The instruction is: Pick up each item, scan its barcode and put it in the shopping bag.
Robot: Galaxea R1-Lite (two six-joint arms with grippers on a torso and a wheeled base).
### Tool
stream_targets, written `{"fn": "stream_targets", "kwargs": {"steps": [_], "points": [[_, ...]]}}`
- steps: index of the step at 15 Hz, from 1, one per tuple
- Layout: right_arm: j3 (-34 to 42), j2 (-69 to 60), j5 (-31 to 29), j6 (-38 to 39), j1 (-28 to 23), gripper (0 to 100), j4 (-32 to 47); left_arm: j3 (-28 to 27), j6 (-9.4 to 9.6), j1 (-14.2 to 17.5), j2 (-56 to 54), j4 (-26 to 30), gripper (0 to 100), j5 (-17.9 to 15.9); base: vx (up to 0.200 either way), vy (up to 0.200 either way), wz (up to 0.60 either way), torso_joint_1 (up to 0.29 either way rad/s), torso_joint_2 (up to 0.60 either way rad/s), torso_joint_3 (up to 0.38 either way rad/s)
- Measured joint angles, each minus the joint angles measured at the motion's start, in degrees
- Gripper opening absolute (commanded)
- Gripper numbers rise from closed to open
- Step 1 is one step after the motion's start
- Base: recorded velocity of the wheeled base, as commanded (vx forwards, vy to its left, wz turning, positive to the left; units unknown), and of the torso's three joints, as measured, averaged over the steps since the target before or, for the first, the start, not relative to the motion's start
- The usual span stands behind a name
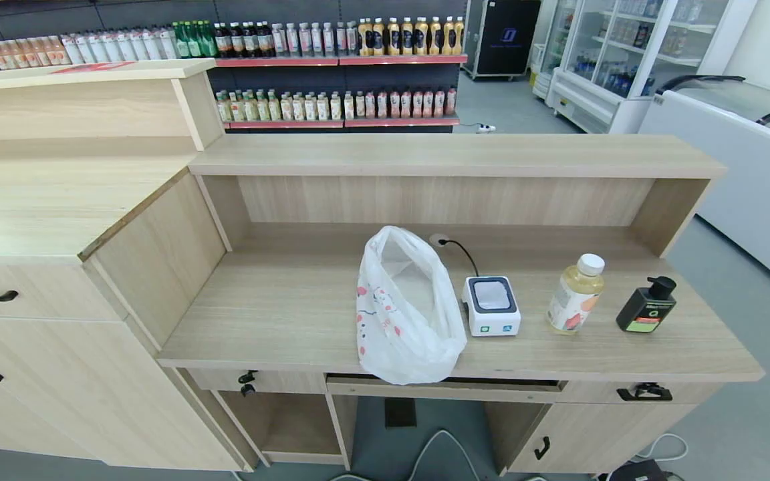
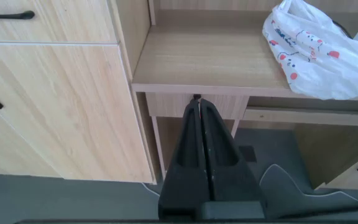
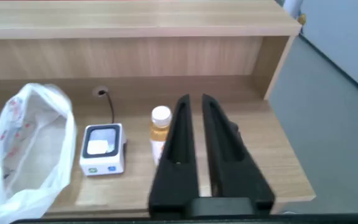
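Left gripper [image 2: 197, 104]: fingers pressed together, empty, high in front of the counter [image 1: 278, 314] edge. Head view, centre: bag [image 1: 408, 314] stands open and looks empty. Scanner [image 1: 490, 304] is just right of it, touching or nearly. Right of centre: bottle [image 1: 575, 294] upright, then pump bottle [image 1: 647, 306], apart, both on the counter. Right gripper [image 3: 194, 99]: narrow gap, holding nothing, above the counter facing the bottle. Judging by this, nothing is scanned or bagged yet, both items left.
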State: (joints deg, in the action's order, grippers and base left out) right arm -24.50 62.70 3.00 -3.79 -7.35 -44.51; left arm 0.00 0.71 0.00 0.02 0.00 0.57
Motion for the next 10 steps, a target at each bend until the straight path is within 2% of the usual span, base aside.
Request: {"fn": "stream_targets", "kwargs": {"steps": [3, 10], "points": [[-0.05, 10.48, 0.39, -0.48, -1.27, 100, -3.17, 0.0, 0.0, 0.0, 0.0, 0.0, 0, 0.02, 0.0, 0.0, 0.0, 0.0, 0.0, 0.0], [4.06, 25.31, 0.5, -2.66, -2.01, 100, -13.35, 0.0, 0.0, 0.0, 0.0, 0.0, 0, 0.02, 0.0, 0.0, 0.0, 0.0, 0.0, 0.0]]}}
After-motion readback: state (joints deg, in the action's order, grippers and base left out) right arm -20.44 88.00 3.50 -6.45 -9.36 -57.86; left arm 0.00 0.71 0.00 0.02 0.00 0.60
